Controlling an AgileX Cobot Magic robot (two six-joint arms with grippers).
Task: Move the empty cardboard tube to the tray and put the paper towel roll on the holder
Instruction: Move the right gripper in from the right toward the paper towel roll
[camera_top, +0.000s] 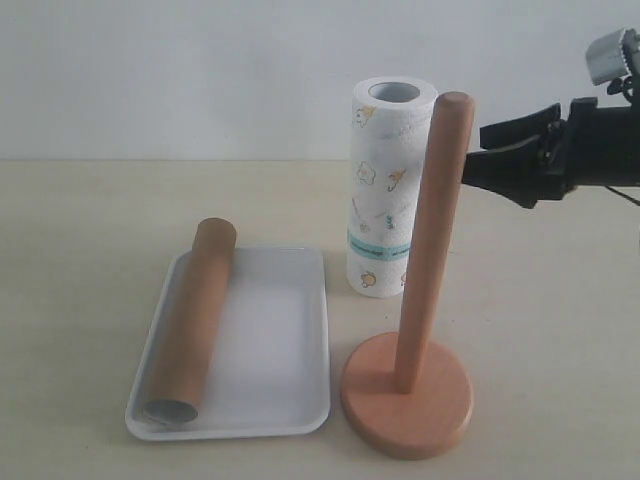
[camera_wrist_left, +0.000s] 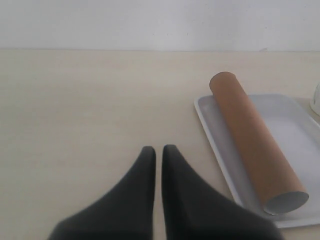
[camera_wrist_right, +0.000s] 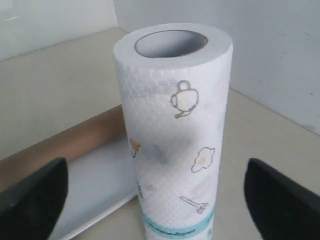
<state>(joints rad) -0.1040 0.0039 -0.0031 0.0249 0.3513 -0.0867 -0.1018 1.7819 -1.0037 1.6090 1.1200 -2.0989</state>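
right wrist view shows the thick white printed paper towel roll (camera_wrist_right: 172, 130) upright at frame centre, ahead of the wide-open, empty black right gripper (camera_wrist_right: 156, 192), which should advance, close squarely mid-height, then lift above the reddish wooden dowel holder (camera_top: 432, 230).

Exterior frontal, left wrist toward tray (camera_wrist_left: 296, 124), right wrist near paper towel roll (camera_wrist_right: 175, 135)

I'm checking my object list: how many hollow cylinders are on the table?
2. The empty cardboard tube lies along the left side of the tray. The paper towel roll stands upright on the table, behind the holder. None seems hidden.
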